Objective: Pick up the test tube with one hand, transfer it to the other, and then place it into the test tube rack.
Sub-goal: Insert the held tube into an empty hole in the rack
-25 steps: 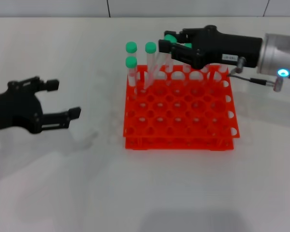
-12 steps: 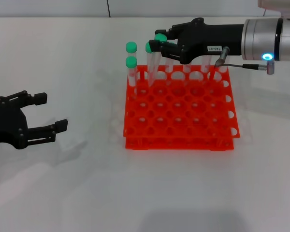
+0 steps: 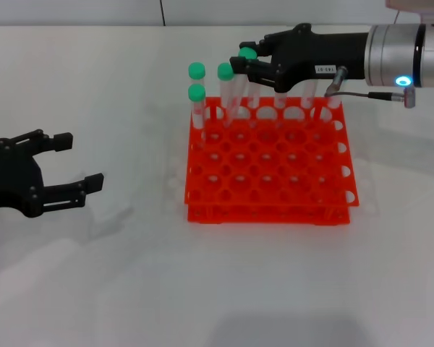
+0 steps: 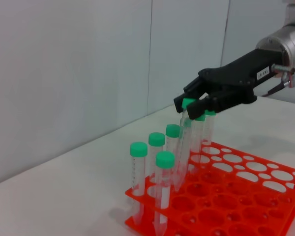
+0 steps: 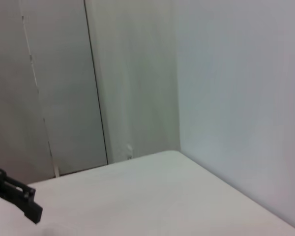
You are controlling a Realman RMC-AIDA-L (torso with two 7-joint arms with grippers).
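Clearly the placing step is in hand: the right gripper (image 3: 252,66), the black one with the small white label, reaches in over the far row of the orange-red test tube rack (image 3: 275,181), its fingers clamped on the green cap of the test tube (image 3: 247,55). From the left wrist view the held test tube (image 4: 184,142) leans, its cap pinched between the fingertips and its clear body slanting down so that the round bottom sits at or in a hole of the upper tier. Holding it by the cap probably leaves the body free to slide down through the grid, and the tilt suggests the tube is not yet seated straight.

The left gripper (image 3: 69,166) hangs low over the white table (image 3: 202,289), well apart from the rack, with its fingers spread and nothing between them; it looks idle now that the tube is with the other arm.

Other green-capped tubes (image 3: 196,92) stand upright at the rack's far left corner, close beside the held one, so the descent has little spare room.

Whether the tube's bottom has passed both tiers cannot be told, since the rack's webbing and neighbouring tubes hide it. The right wrist view shows only walls, a table edge and the far left gripper (image 5: 14,194), not the rack.
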